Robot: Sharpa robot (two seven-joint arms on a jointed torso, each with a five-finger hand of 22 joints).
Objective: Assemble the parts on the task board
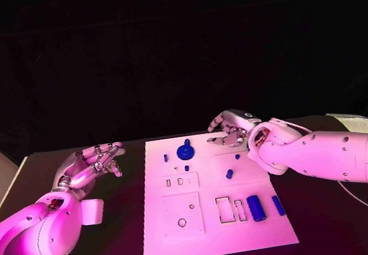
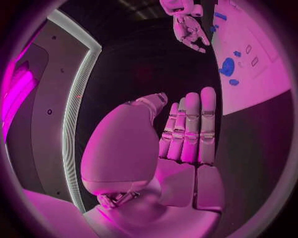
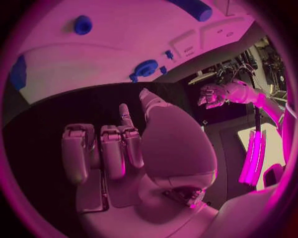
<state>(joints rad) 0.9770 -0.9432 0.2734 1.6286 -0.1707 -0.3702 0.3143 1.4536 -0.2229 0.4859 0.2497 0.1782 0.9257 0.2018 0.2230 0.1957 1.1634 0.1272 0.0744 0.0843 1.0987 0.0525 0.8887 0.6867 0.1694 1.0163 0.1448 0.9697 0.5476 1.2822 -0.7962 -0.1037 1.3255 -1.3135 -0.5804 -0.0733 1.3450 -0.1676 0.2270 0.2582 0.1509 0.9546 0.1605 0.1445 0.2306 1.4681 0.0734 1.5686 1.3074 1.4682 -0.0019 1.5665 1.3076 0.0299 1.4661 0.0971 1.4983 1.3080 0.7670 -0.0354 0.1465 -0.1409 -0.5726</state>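
Left hand (image 1: 92, 166): hovers over the black table (image 1: 116, 240) just left of the board's far-left corner, fingers partly curled and close together, palm bare in the left wrist view. It is released and grasps nothing.

White rectangular task board (image 1: 214, 242): lies flat in the middle of the table, long axis running near to far. Its near-left and centre areas carry outlined recesses that appear unfilled.

Parts on the board: a round blue disc-shaped part with a knob (image 1: 185, 151) sits near the far edge, left of centre; a small blue peg (image 1: 165, 158) stands just left of it. A small blue stub (image 1: 230, 174) lies right of centre. On the near right, a thick blue cylinder (image 1: 255, 208) lies beside a slimmer blue bar (image 1: 278, 205), both loose beside rectangular slots.

Right hand (image 1: 230, 128): held above the board's far-right corner, fingers curled loosely downward with nothing between them; clear of every part.

Assessment: assembly appears at an early stage, with no part in hand. The step in hand is the approach to a pick. The next move calls for lowering the right hand onto a nearby part, probably the disc or the stub, and closing on it.
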